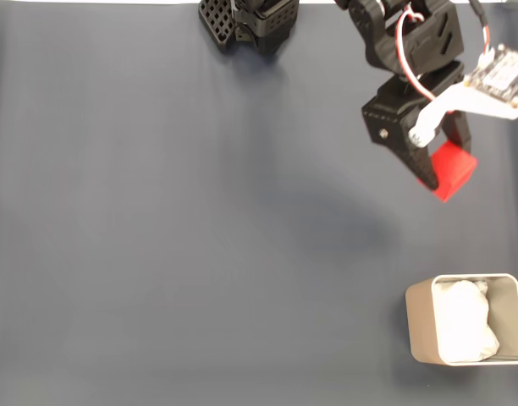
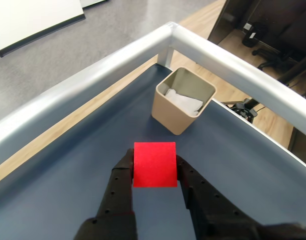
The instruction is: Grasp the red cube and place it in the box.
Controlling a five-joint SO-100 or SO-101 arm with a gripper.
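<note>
The red cube (image 1: pixel 452 169) is clamped between the two black fingers of the gripper (image 1: pixel 441 173) at the upper right of the fixed view, above the dark blue-grey table cover (image 1: pixel 200 237). In the wrist view the cube (image 2: pixel 154 164) is seen pressed on its left and right faces by the fingers (image 2: pixel 122 175), with only its top face clearly shown; its lower faces are hidden by the fingers. Whether the cube is touching the cover or is lifted off it cannot be told. The arm is cut off by the top edge of the fixed view, and a pale camera board (image 1: pixel 503 80) is partly cut off at the right edge.

The box (image 1: pixel 466 320) stands at the lower right of the fixed view, well apart from the cube. In the wrist view the box (image 2: pixel 180 107) lies beyond the cube, near the corner of the metal rail (image 2: pixel 193 47). White crumpled paper (image 1: pixel 464 326) is seen inside it; the box's floor is hidden by it.
</note>
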